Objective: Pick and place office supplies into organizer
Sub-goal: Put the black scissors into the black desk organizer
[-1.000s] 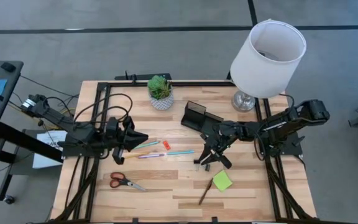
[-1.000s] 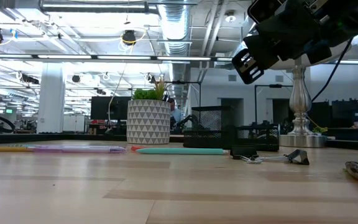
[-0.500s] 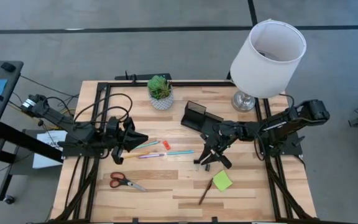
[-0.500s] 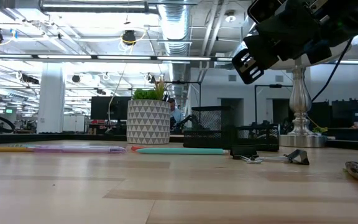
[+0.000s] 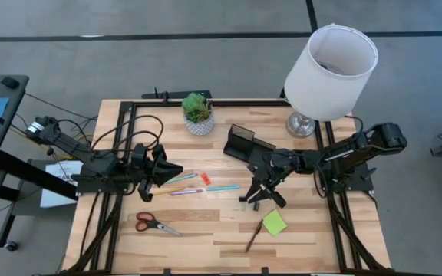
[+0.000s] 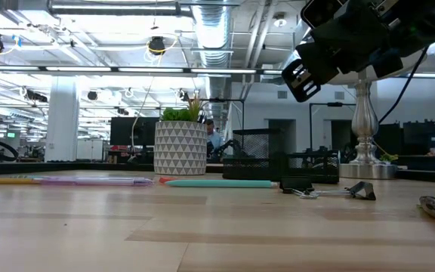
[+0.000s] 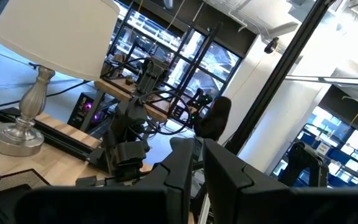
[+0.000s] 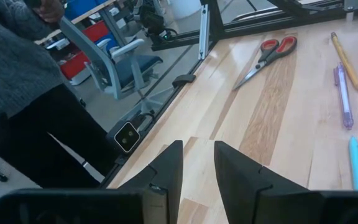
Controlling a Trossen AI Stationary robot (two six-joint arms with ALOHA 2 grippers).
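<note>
Hovering: right gripper [image 5: 256, 195] hangs at centre frame of the high view, over the clips [image 6: 331, 190]; its jaws stand slightly apart, empty, as the right wrist view shows.
Waiting: left gripper [image 5: 176, 170] sits left of centre, just beside the pens [image 5: 184, 185]; its fingers nearly meet in the left wrist view, with nothing seen between them.
Organizer: the black organizer [image 5: 242, 143] stands above centre, between the plant pot [image 5: 198, 114] and the lamp [image 5: 330, 64]; from above it looks empty.
Supplies: all loose on the table [image 5: 206, 245]. Scissors [image 5: 153, 224] lie lower left; eraser [image 5: 204, 179] and pens cluster at centre; sticky pad [image 5: 274, 223] and brown pencil [image 5: 252, 238] lie lower right of centre.
Clips: likely light, stiff and springy; wire handles look the surest hold, though small metal may skid on the wood.
Pens: likely light, rigid and prone to rolling; a grip near mid-barrel should keep them level.
Scissors: probably the heaviest item; taking them near the pivot, where blades meet handles, seems best.
Pad: soft-edged paper stack lying flat; pinching across opposite edges looks safer than prying from above.
Eraser: small and likely grippy; an easy squeeze across its short sides.
</note>
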